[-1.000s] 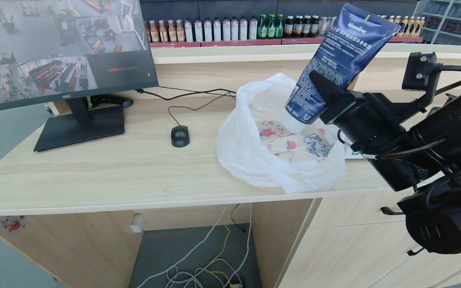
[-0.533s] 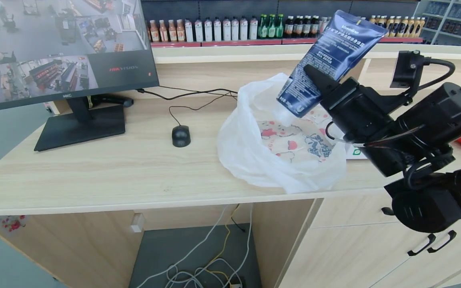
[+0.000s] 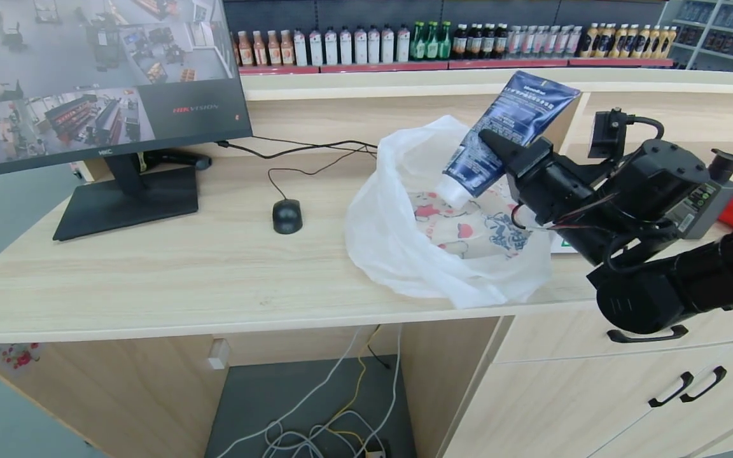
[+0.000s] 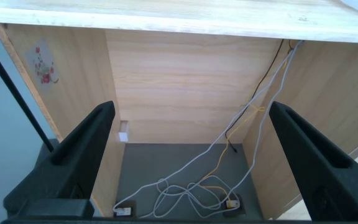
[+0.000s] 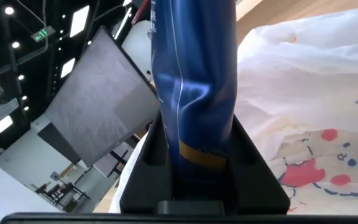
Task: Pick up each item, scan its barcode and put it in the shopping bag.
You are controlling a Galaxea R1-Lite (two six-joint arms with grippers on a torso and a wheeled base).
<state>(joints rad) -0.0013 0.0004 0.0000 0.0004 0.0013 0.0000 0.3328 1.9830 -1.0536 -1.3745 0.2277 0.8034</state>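
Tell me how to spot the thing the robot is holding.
Find the long wooden counter and the white shopping bag on it, right of the monitor. Just above the bag's open mouth, the right gripper clamps a tube. It is dark blue with a white cap pointing down toward the bag, the only item held in the air.

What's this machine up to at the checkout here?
It is bagging shop goods. Its right gripper is clamped on a blue tube, held tilted with the cap end down over the open white bag on the counter. The tube has not yet been let go. The left gripper is open and empty, low in front of the counter.
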